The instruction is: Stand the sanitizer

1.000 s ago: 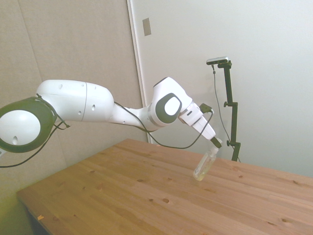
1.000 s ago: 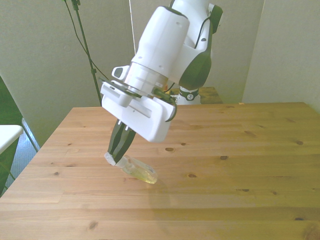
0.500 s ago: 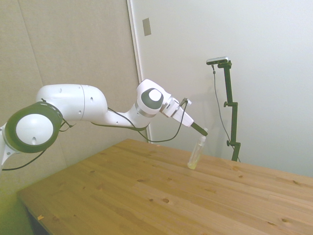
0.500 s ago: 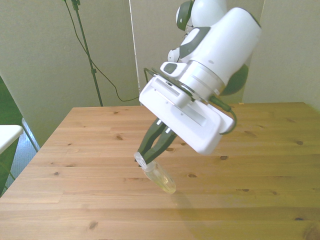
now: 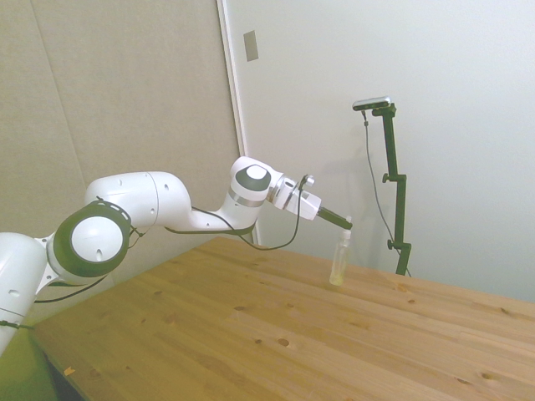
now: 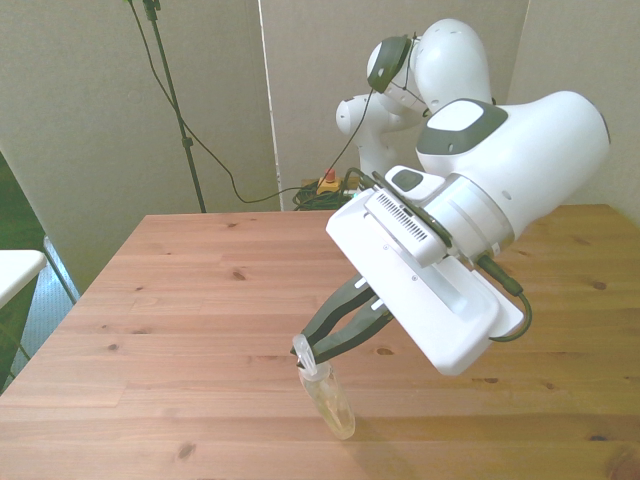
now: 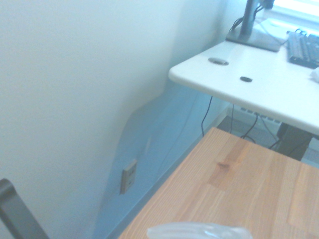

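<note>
Side view, left to right: white Franka arm (image 5: 159, 209) entering from the frame's left; gripper (image 5: 343, 222) right of centre, clamped on the white pump top; sanitizer (image 5: 339, 261) below it, near upright, base in the air above the wooden table (image 5: 251, 334).

Front view, left to right: sanitizer (image 6: 328, 395) in the lower middle, leaning slightly, base in the air above the table (image 6: 150, 300); gripper (image 6: 306, 354) closed on its pump top; white wrist housing to the right.

Wrist view: blurred clear bottle edge (image 7: 199, 231) at the bottom of the frame; wood beyond it.

Progress: bottle raised almost to standing. Left to do, by judgement: set it down plumb, release, withdraw.

Change from the earlier frames: a second ago the bottle hangs steeply tilted; half a second ago less so; now nearly vertical. The arm's elbow sits lower and the wrist flatter.
</note>
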Controlling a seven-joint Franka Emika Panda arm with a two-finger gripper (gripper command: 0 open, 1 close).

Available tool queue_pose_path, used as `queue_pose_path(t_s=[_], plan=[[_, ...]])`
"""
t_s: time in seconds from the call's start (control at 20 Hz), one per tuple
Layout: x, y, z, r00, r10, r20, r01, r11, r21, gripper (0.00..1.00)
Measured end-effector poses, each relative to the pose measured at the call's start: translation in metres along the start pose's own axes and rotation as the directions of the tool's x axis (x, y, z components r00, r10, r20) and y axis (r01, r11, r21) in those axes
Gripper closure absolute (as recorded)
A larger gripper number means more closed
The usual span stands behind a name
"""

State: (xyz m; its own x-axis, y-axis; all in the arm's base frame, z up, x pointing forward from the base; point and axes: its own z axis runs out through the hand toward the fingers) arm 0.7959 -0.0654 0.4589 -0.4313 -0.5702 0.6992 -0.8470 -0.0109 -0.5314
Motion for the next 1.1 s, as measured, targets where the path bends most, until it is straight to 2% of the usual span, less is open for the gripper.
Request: queue_pose_path(t_s=[0.2,0.4,0.55,0.85,0.9,1.1], plan=[[-0.02,0.003,-0.006,0.997,0.024,-0.075,-0.021,0.999,0.029,1.0],[-0.038,0.005,-0.011,0.99,0.057,-0.129,-0.045,0.995,0.089,1.0],[-0.046,0.006,-0.013,0.987,0.081,-0.141,-0.063,0.99,0.123,1.0],[-0.059,0.013,-0.006,0.989,0.083,-0.126,-0.067,0.989,0.13,1.0],[-0.06,0.013,-0.006,0.989,0.083,-0.124,-0.066,0.989,0.13,0.0],[-0.062,0.013,-0.009,0.992,0.085,-0.095,-0.072,0.989,0.129,0.0]])
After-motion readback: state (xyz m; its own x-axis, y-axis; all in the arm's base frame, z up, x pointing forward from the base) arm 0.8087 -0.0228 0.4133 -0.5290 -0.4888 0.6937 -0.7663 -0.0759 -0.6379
